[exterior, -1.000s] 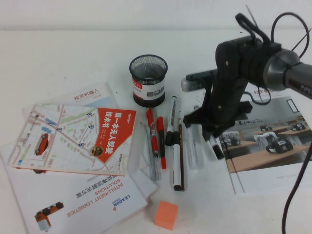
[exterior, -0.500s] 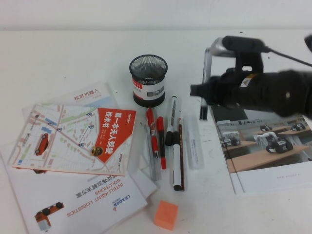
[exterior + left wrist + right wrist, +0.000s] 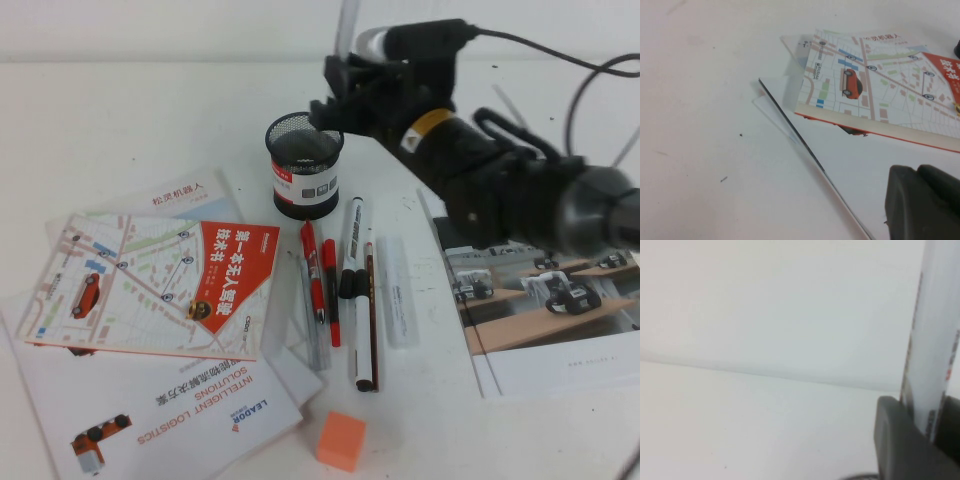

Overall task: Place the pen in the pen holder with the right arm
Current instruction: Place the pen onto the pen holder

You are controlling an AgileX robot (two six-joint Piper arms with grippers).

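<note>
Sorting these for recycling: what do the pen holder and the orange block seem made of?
Pen holder: black metal wire mesh, going by its see-through weave. Orange block: matte, probably foam or rubber. Right gripper holds the pen above the holder; left gripper is parked.

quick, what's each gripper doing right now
Left gripper: parked by the map booklet; cannot be told.
Right gripper: over the pen holder, closed on the pen.

A map booklet (image 3: 150,285) with a red panel lies on a white Leador Logistics brochure (image 3: 190,415). Two red pens (image 3: 320,275) lie side by side beside a capped white marker (image 3: 398,290). An orange block (image 3: 340,440) sits alone. A photo brochure (image 3: 545,300) lies flat.
</note>
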